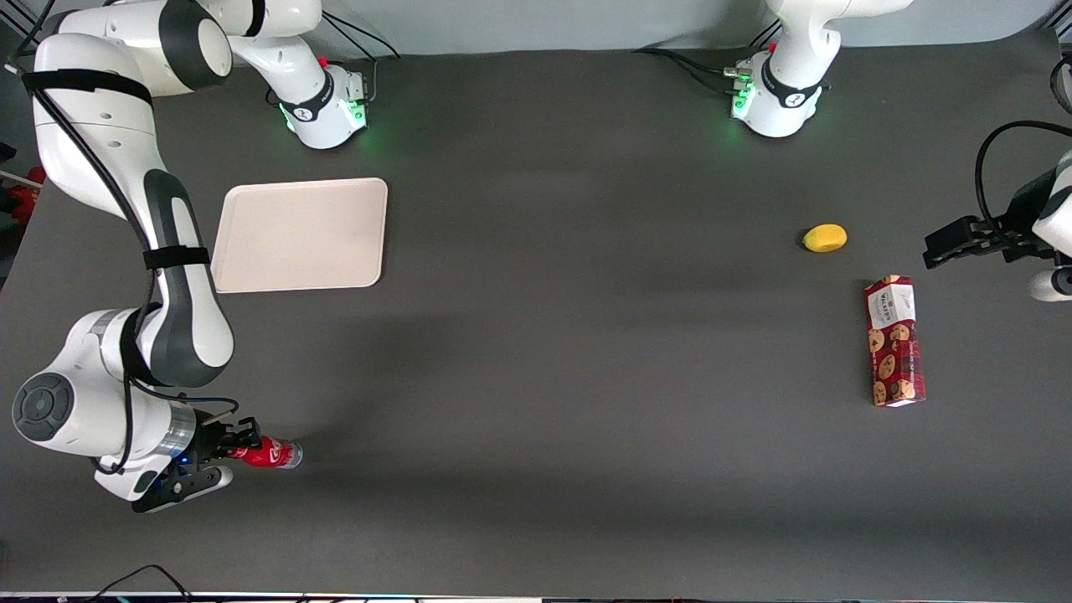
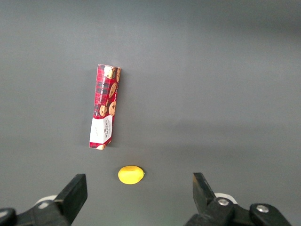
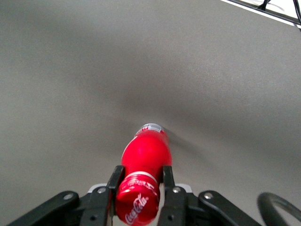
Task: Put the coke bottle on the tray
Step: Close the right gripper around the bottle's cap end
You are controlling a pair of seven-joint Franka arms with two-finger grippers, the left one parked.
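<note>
Gripper (image 3: 139,194) of the working arm pinches the coke bottle (image 3: 143,176) at its cap end, one finger (image 3: 114,181) pressed to each side of the red cap. In the front view the gripper (image 1: 239,442) is at the working arm's end of the table, close to the edge nearest the front camera, with the coke bottle (image 1: 272,453) lying roughly level in its grasp, silvery base pointing toward the table's middle; whether the bottle touches the mat cannot be told.

The tray (image 1: 301,235) lies flat at the same end, farther from the front camera than the bottle and well apart from it, its surface bare. A wide stretch of dark grey table mat (image 1: 544,335) lies between tray and bottle and carries nothing. The arm's own forearm links (image 1: 172,276) stand just beside the tray's nearer corner.

Toward the parked arm's end, well apart from all this, lie a red cookie box (image 1: 894,341) and a small yellow lemon-like fruit (image 1: 825,238), the fruit farther from the front camera than the box.
</note>
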